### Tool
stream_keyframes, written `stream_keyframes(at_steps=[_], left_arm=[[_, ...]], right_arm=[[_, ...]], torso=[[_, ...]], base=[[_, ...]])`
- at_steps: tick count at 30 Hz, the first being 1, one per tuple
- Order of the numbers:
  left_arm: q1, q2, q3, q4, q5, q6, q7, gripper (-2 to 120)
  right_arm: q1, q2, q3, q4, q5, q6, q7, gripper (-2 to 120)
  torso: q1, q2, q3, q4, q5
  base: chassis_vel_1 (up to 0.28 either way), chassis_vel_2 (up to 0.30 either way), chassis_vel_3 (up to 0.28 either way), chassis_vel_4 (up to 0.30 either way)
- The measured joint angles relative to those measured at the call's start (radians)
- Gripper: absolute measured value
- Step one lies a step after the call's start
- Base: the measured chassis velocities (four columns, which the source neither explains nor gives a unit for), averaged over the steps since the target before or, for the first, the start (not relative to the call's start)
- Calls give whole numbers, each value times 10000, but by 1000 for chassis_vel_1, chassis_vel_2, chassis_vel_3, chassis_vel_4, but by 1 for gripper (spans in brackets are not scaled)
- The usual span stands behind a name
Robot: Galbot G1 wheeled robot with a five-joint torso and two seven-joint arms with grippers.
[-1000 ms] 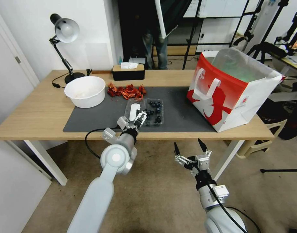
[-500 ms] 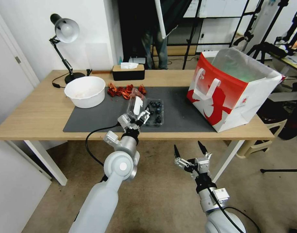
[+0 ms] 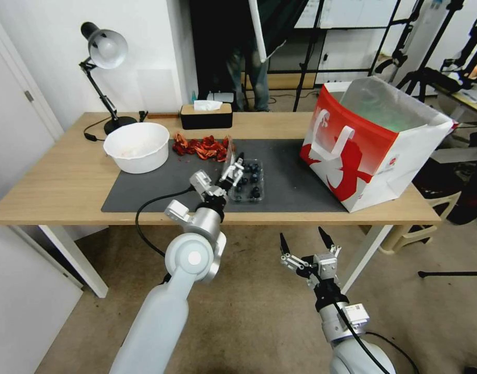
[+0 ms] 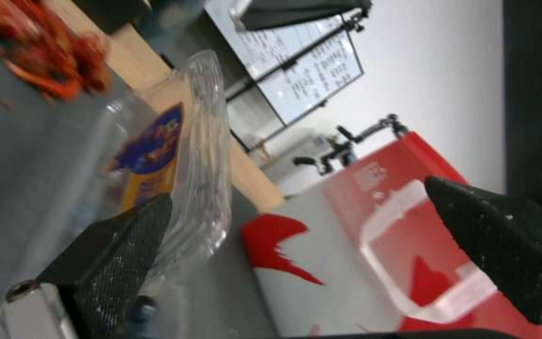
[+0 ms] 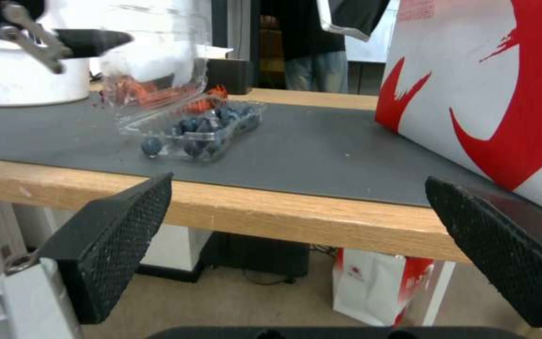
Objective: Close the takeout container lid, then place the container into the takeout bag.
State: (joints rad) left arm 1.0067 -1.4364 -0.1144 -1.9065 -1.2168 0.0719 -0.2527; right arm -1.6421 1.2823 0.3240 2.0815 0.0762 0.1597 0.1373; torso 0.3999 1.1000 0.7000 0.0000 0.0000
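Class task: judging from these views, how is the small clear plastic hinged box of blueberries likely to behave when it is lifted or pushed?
The small clear plastic hinged box of blueberries looks thin-walled, so it would probably flex under a squeeze. Its clear hinged lid stands about upright against the left gripper, so loose berries might roll out if the box tips. It is small and partly filled, so probably light and easily slid on the dark mat.

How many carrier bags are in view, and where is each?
2. The takeout bag stands on the table's right end; a second red and white bag sits on the floor beneath. Others may be hidden.

Takeout container (image 3: 247, 179) on mat (image 3: 145, 189), bowl (image 3: 137, 147) left, takeout bag (image 3: 373, 140) right (table edge).
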Motion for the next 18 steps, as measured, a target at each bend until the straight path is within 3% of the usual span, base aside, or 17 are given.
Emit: stream_keyframes(at_steps=[12,16,18], left_arm=[[-681,-380,717,1026,-255,401,9,100],[-736,-501,817,1211,-9,398,-256,92],[-737,-515,876,1268,203,383,-437,81]], right_arm=[[-79,16,290,177,51,4,17,100],[-60,16,382,290,165,-35,-4,100],[-24,17,538,424,460,-110,-120,100]], torso=[[0,0,1,-1,1],[1,0,1,0,0],[2,0,1,-1,1]], base=[[0,0,0,0],[0,0,0,0],[0,0,0,0]])
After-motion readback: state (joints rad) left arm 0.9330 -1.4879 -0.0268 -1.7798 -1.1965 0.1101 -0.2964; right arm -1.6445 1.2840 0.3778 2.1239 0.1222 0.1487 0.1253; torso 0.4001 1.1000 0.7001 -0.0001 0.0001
